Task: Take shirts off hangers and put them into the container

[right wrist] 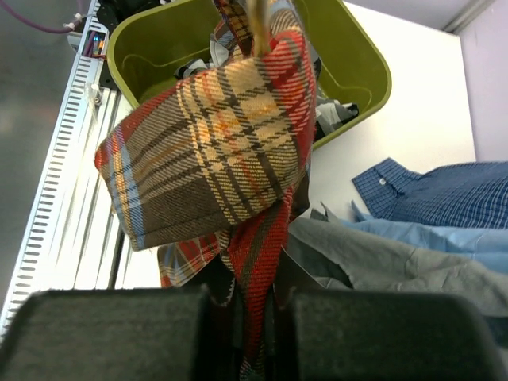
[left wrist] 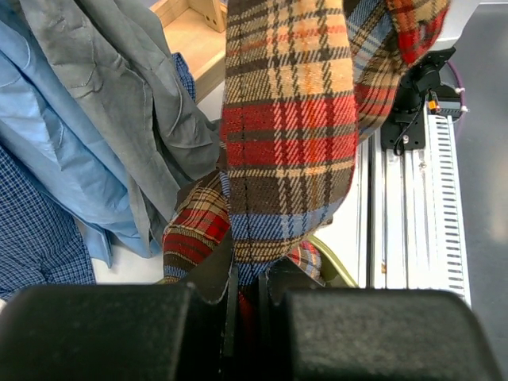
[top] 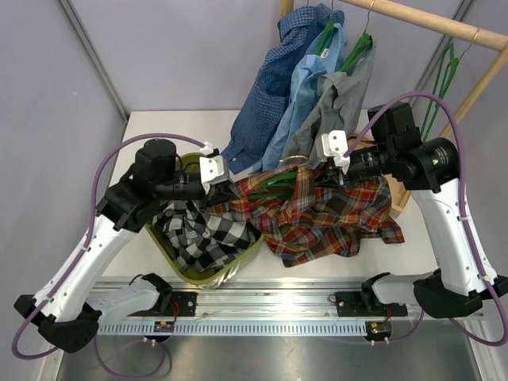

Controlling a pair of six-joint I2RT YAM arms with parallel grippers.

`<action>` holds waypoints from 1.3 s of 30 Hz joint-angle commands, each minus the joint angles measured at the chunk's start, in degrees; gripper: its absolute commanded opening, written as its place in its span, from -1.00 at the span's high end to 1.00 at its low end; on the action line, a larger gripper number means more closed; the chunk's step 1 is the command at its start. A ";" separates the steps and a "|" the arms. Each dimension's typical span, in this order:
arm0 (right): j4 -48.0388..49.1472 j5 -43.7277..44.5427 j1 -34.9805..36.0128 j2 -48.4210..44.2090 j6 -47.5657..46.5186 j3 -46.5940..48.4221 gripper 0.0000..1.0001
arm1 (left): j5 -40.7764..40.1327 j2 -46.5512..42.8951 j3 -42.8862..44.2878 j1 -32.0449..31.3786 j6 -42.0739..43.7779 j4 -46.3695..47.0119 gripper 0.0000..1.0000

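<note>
Both grippers hold the red/orange/brown plaid shirt (top: 317,218) up between them over the table. My left gripper (top: 225,181) (left wrist: 250,279) is shut on a fold of the plaid shirt (left wrist: 286,143) at its left end. My right gripper (top: 337,171) (right wrist: 255,287) is shut on a red strip of the plaid shirt (right wrist: 214,135) near the middle of its top edge. A green hanger (top: 278,179) lies in the plaid cloth between them. The olive-green container (top: 163,248) (right wrist: 353,59) sits below the left gripper. A black-and-white check shirt (top: 198,234) lies in it.
A dark blue shirt (top: 274,87), a light blue shirt (top: 305,103) and a grey shirt (top: 349,99) hang on green hangers from the wooden rail (top: 421,17) at the back. Bare green hangers (top: 444,75) hang further right. A wooden box (left wrist: 194,32) stands beside the shirts.
</note>
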 commanded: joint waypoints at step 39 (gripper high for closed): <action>28.74 8.27 -14.73 -13.46 62.19 -17.83 1.00 | -63.93 14.54 0.35 -15.02 -37.69 21.11 -0.19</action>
